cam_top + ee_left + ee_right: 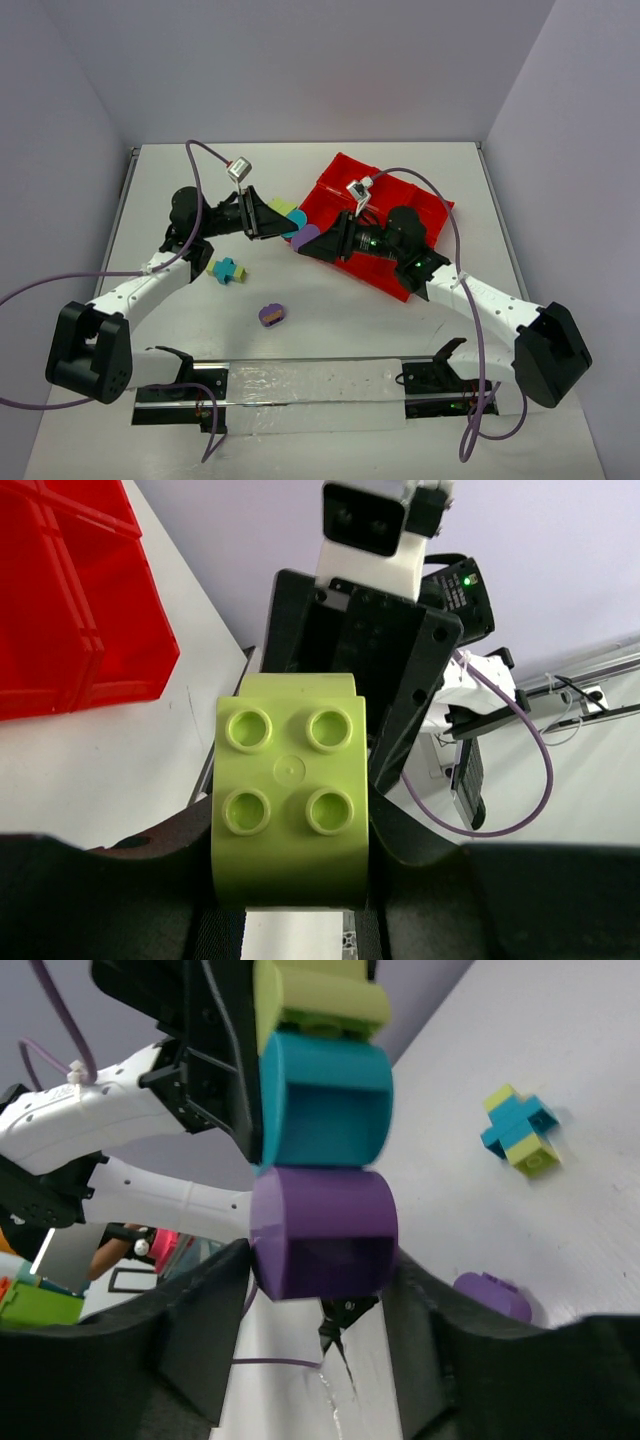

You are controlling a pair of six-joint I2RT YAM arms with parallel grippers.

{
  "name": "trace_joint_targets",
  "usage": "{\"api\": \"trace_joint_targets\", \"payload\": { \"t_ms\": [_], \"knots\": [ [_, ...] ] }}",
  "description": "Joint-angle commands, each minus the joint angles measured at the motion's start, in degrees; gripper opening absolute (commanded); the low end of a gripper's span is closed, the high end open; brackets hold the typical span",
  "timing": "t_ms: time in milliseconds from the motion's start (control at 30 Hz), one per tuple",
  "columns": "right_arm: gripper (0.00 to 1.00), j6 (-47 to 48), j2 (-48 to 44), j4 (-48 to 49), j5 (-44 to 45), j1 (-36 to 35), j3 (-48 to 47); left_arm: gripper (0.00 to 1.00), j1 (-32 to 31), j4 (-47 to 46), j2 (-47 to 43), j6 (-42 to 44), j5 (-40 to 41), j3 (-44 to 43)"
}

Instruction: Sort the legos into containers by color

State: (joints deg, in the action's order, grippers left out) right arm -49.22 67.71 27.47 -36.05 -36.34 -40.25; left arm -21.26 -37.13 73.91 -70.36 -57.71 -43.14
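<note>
A three-brick stack hangs in the air between my two grippers, just left of the red tray (400,195). My left gripper (270,218) is shut on its teal brick, behind the pale yellow-green brick (290,790), which fills the space between the fingers of this gripper (290,855) in the left wrist view. My right gripper (320,241) is closing on the purple brick (325,1230) at the other end, which sits between the fingers of this gripper (322,1285) in the right wrist view. The teal brick (325,1100) sits between the two, touching both. The stack (297,224) is small in the top view.
A teal and yellow cross-shaped stack (228,270) lies on the table left of centre. It also shows in the right wrist view (520,1130). A purple brick with a yellow underside (272,315) lies nearer the front and shows in the right wrist view (490,1295). The tray corner (70,600) lies beside the left gripper.
</note>
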Motion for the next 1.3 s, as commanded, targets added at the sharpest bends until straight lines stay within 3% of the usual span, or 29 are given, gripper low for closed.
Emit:
{"api": "trace_joint_targets", "payload": {
  "t_ms": [0,100,167,233,267,400,500,767,900,933,1000,1067,1267],
  "knots": [
    [0.54,-3.25,1.08,10.38,-1.93,0.21,-1.88,0.00,-0.37,-3.76,-2.19,0.34,-2.33,0.37],
    [0.48,-4.22,1.14,12.37,-2.77,0.19,-1.73,0.00,-0.37,-3.36,-1.98,0.92,-3.05,0.48],
    [0.22,-4.83,0.83,13.91,-3.16,0.21,-1.41,0.00,-0.37,-1.98,-1.91,1.82,-3.02,0.42],
    [0.03,-4.90,0.47,13.90,-3.21,0.21,-1.22,0.00,-0.37,-1.71,-1.66,2.14,-2.94,0.41],
    [0.01,-4.74,0.20,13.63,-2.95,0.21,-1.00,0.00,-0.37,-1.66,-1.61,2.04,-2.99,0.25],
    [0.00,-1.64,-1.53,7.27,-0.42,0.21,-0.04,0.00,-0.35,-0.04,-1.89,2.88,-2.55,-0.59],
    [0.00,4.02,-4.57,-0.79,3.08,0.21,0.73,0.00,-0.20,6.18,-2.51,6.96,-1.40,-2.44],
    [0.00,12.57,-10.12,-19.64,10.20,0.75,0.42,0.00,-0.03,7.96,-3.41,7.91,-1.00,-4.33],
    [0.00,15.72,-14.38,-32.43,19.21,2.68,-1.05,0.00,0.08,12.24,-3.86,10.49,0.40,-5.29],
    [0.00,15.76,-14.89,-32.74,22.95,2.86,-1.12,0.00,0.16,12.34,-3.86,10.54,0.45,-5.40],
    [0.00,16.80,-15.38,-44.12,36.10,3.32,-3.64,0.00,0.16,16.10,-4.04,12.52,2.43,-6.21],
    [0.00,17.31,-14.79,-47.15,44.93,4.08,-4.83,0.00,0.16,19.80,-4.12,14.63,4.70,-7.13],
    [0.00,18.44,-5.01,-48.54,45.46,4.96,-9.52,0.00,0.14,26.58,-3.72,18.27,9.73,-8.61]
  ]
}}
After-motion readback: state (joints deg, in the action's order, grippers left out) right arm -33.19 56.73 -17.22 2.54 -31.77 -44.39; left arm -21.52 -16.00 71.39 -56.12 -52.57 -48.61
